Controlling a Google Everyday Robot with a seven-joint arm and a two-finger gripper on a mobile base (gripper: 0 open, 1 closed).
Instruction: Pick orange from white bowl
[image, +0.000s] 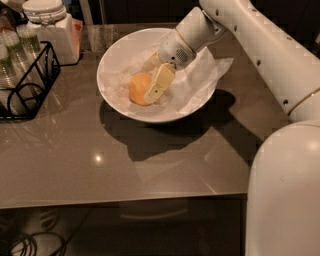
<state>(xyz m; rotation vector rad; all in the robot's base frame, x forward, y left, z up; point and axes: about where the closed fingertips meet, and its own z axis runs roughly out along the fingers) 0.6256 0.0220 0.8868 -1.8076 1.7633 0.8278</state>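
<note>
Camera view: the claw (149, 82) reaches down into the white bowl (114, 56) on the table (75, 150). Its fingers are spread apart, the near one just beside the orange (137, 90), which lies on crumpled paper (200, 75) inside the bowl.

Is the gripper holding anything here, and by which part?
Nothing yet. The gripper is down in the white bowl, fingers open beside the orange, which rests on the paper.

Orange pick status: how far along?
Reach looks done: the gripper is inside the white bowl, right against the orange. In hand: securing a grasp, unconfirmed from this view. Left: lifting it out; the orange rests on the paper lining, not raised.
</note>
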